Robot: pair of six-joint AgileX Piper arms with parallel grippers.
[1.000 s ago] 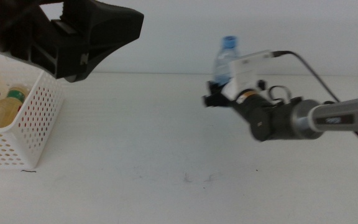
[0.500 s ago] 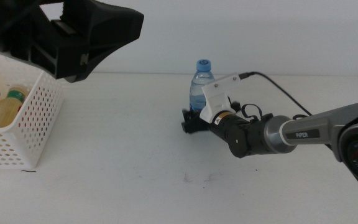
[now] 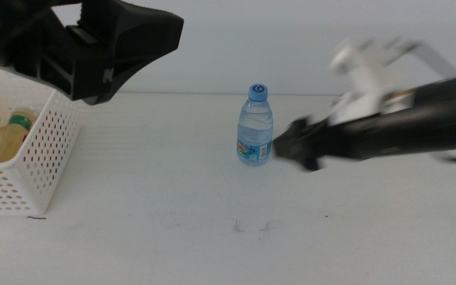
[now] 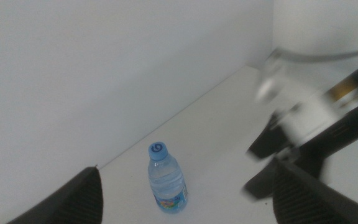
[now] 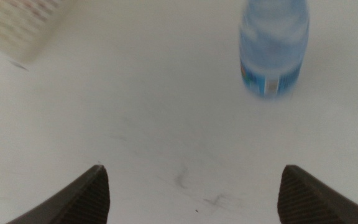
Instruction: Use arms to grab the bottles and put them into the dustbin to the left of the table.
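The clear water bottle with a blue cap stands upright near the middle of the white table, with nothing holding it. My right gripper is blurred just to its right, open and apart from it. In the right wrist view the bottle lies ahead of the open right gripper. My left gripper hangs high at the back left, above the white perforated dustbin. The left gripper is open and empty, and its camera looks down on the bottle. A yellow juice bottle lies inside the dustbin.
The dustbin stands on the table's left edge, and a corner of it shows in the right wrist view. Faint scuff marks mark the tabletop in front of the bottle. A pale wall runs behind the table.
The right gripper carried the water bottle leftward, set it down upright mid-table and let go. It now pulls back to the right. The left arm has not moved.
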